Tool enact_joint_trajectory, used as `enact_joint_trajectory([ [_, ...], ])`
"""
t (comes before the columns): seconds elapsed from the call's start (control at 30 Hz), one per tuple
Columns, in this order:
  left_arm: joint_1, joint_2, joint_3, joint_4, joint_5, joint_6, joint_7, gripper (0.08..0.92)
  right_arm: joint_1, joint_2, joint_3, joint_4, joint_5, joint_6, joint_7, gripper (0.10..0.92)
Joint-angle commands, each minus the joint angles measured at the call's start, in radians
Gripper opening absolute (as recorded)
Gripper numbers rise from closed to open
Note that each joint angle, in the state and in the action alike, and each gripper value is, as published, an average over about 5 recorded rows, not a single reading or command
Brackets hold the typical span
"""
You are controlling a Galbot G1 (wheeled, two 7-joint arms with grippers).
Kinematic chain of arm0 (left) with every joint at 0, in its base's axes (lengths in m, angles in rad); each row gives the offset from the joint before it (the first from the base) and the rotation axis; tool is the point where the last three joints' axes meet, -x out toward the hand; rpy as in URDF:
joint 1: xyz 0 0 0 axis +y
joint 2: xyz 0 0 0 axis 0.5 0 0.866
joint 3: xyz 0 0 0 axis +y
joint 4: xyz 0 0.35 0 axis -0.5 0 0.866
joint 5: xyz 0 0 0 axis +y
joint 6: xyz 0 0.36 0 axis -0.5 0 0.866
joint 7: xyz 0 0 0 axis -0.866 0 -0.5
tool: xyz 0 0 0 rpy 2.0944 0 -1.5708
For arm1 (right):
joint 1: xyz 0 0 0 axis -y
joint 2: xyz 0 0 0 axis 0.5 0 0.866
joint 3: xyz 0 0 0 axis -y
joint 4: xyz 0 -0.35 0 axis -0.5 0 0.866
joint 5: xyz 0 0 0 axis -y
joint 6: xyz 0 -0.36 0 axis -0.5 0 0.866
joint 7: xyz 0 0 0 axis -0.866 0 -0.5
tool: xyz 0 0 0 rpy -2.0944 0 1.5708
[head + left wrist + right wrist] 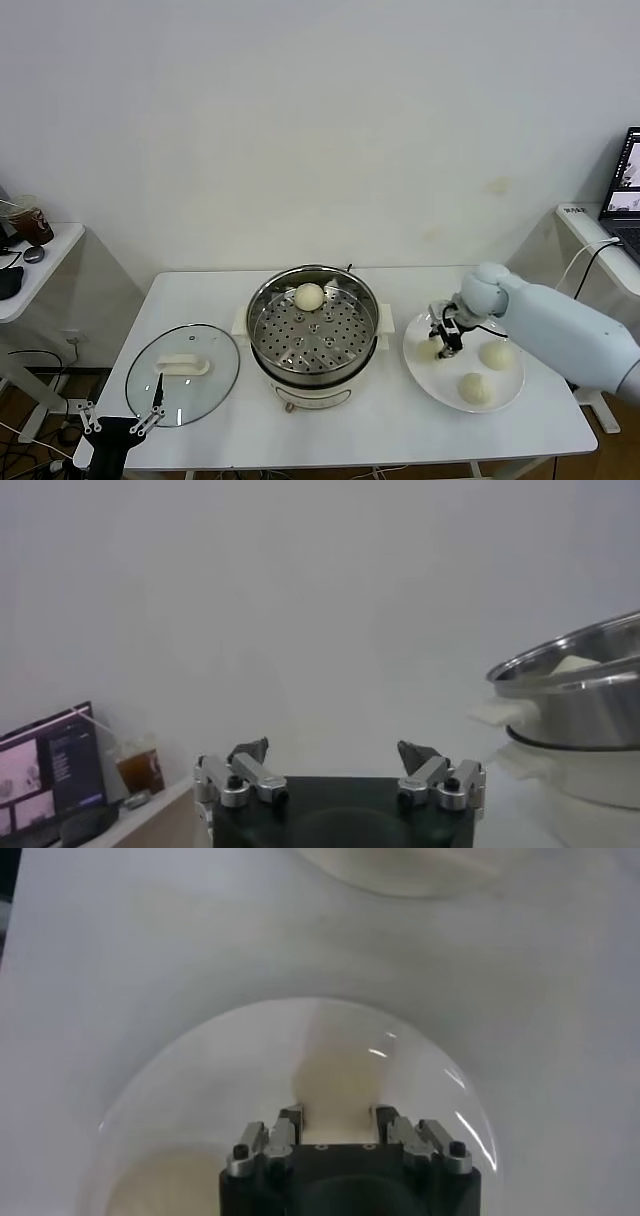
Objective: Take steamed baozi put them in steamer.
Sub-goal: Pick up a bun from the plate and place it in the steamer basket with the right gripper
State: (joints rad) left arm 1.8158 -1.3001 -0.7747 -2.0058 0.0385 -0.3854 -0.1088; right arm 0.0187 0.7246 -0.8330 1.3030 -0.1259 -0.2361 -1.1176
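One baozi point(309, 296) already sits on the steamer point(313, 335) tray; three remain on the plate point(420, 365). My right gripper point(446, 338) has its fingers point(291, 1120) pinching the second baozi point(338, 1088) there, unlifted. My left gripper point(118, 424) idles beside the glass lid point(182, 372), fingers spread.

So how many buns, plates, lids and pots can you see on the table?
Baozi: 4, namely one in the steamer and three on the plate
Plate: 1
Glass lid: 1
Steamer: 1
Total: 7
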Motion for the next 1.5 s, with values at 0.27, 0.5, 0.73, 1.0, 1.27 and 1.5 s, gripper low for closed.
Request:
enact_joint_trajectory([
  [0.27,-0.052,0.041,0.029,0.001,-0.008,0.009,0.002,0.823,0.591,-0.135,-0.303,0.166,0.352,-0.132,-0.021,0.467],
  [0.5,-0.072,0.055,0.056,0.003,-0.012,0.025,0.006,0.823,0.874,0.053,-0.508,0.233,0.581,-0.251,0.036,0.467],
  [0.73,-0.078,0.054,0.043,0.007,-0.013,0.025,0.006,0.823,0.820,0.312,-0.519,0.259,0.738,-0.413,0.159,0.470],
  [1.0,-0.078,0.042,0.012,0.015,-0.011,0.024,0.006,0.823,0.624,0.573,-0.463,0.060,0.723,-0.477,0.221,0.475],
  [1.27,-0.086,0.028,0.005,0.018,-0.010,0.024,0.006,0.823,0.534,0.711,-0.463,-0.055,0.699,-0.490,0.227,0.474],
  [1.5,-0.095,0.029,0.007,0.033,-0.012,0.021,0.005,0.823,0.475,0.768,-0.465,-0.115,0.656,-0.490,0.221,0.475],
])
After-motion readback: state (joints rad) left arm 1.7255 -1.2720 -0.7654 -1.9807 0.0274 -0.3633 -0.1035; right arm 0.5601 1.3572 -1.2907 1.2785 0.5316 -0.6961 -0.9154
